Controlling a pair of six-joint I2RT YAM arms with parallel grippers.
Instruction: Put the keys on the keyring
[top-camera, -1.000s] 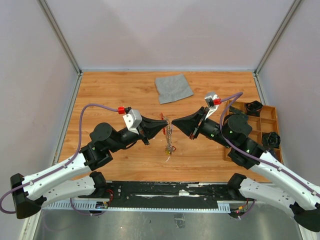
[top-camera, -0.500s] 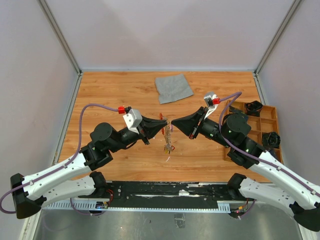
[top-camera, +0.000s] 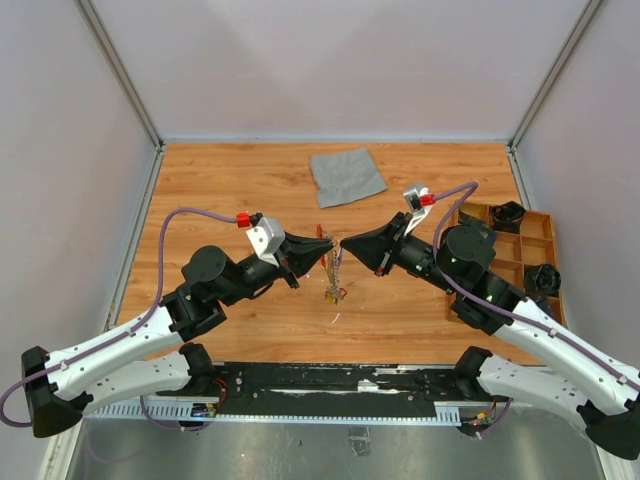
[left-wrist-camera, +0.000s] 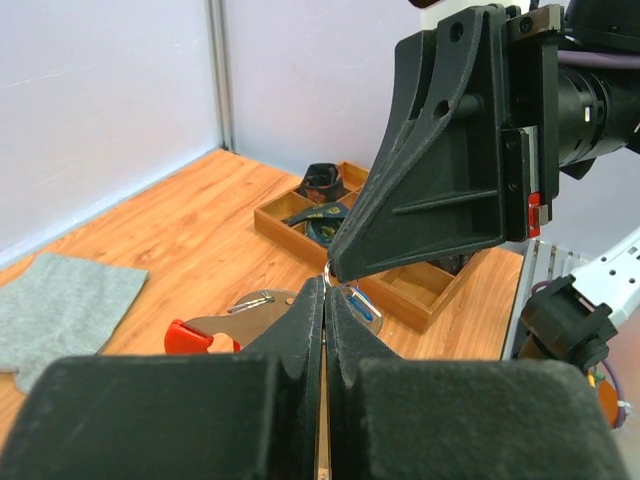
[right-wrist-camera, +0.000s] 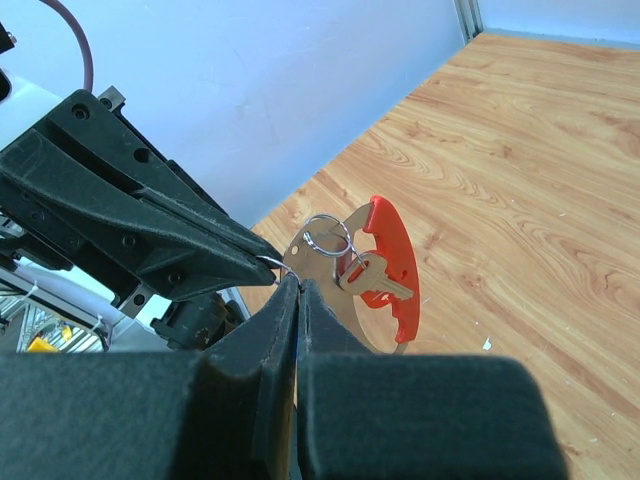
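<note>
- Left gripper (top-camera: 328, 243) and right gripper (top-camera: 344, 242) meet tip to tip, both clenched on the keyring (right-wrist-camera: 402, 262).
- The keyring is held above the middle of the worktop (top-camera: 220, 190).
- One key (right-wrist-camera: 375, 281) hangs on it.
- Its chain (top-camera: 333, 272) dangles toward the worktop.

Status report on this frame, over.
Left gripper, right gripper: jaws shut, tip to tip on thin silvery keyring, held aloft. Key already hanging. Nothing in the way.
</note>
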